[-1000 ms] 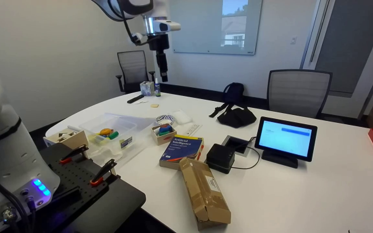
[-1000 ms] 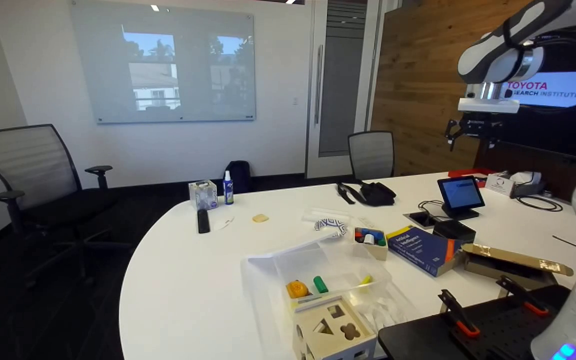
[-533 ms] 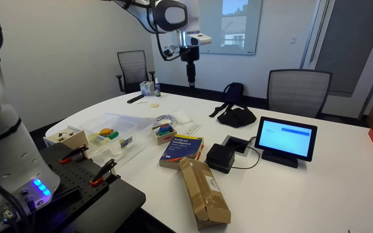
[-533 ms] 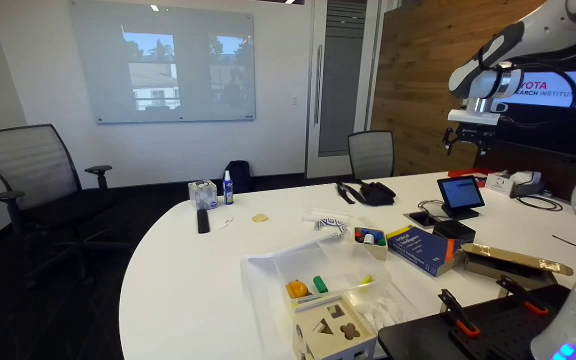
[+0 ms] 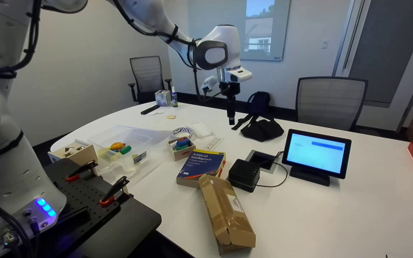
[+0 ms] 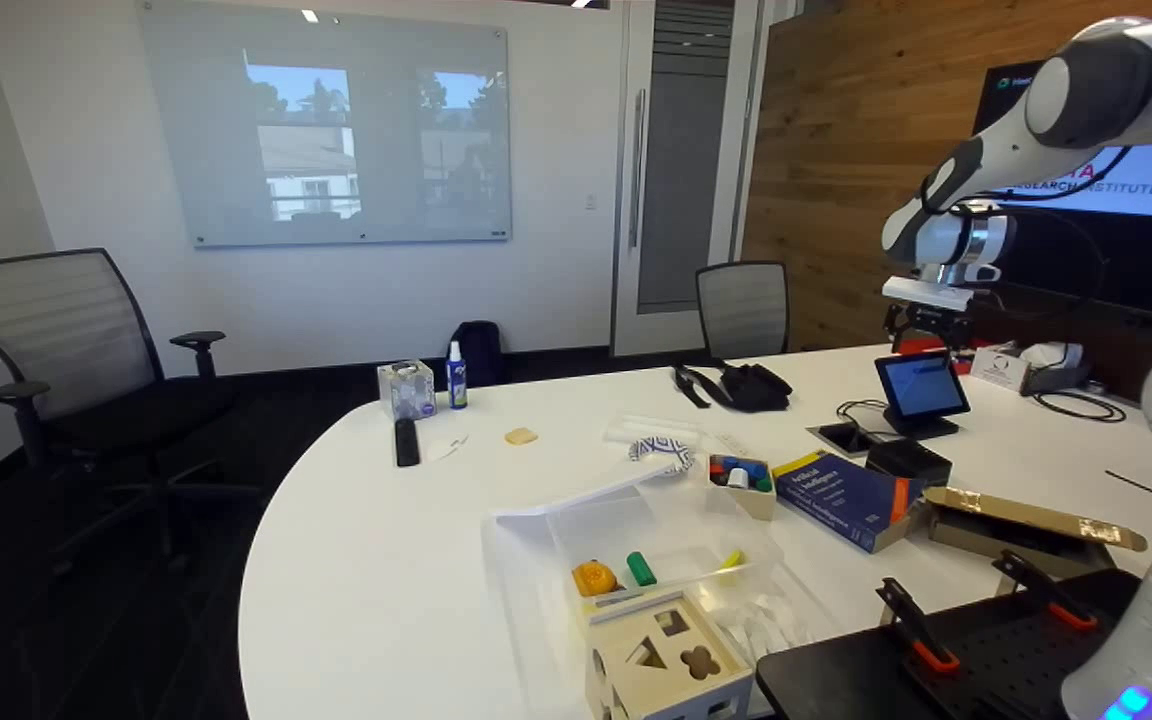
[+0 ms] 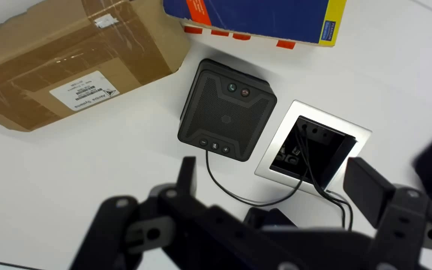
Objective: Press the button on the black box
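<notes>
The black box [image 7: 225,116] is a small squarish speaker lying flat on the table. In the wrist view it has green and red phone buttons [image 7: 238,90] at its far edge and minus, mute and plus buttons [image 7: 215,146] at its near edge. A thin cable [image 7: 216,180] leaves the near edge. The black box also shows in both exterior views [image 5: 244,174] [image 6: 908,461]. My gripper [image 7: 278,182] is open and empty, its fingers wide apart. In both exterior views the gripper [image 5: 231,121] [image 6: 926,348] hangs pointing down, well above the table and apart from the box.
A cardboard box [image 5: 228,215] and a blue book [image 5: 203,165] lie beside the black box. A square cable well [image 7: 276,146] is next to it. A lit tablet [image 5: 316,154] stands near, with a black domed object [image 5: 262,129] farther back.
The arm has come down and moved right in an exterior view, bringing my gripper lower over the table. The black box and the other objects have not moved.
</notes>
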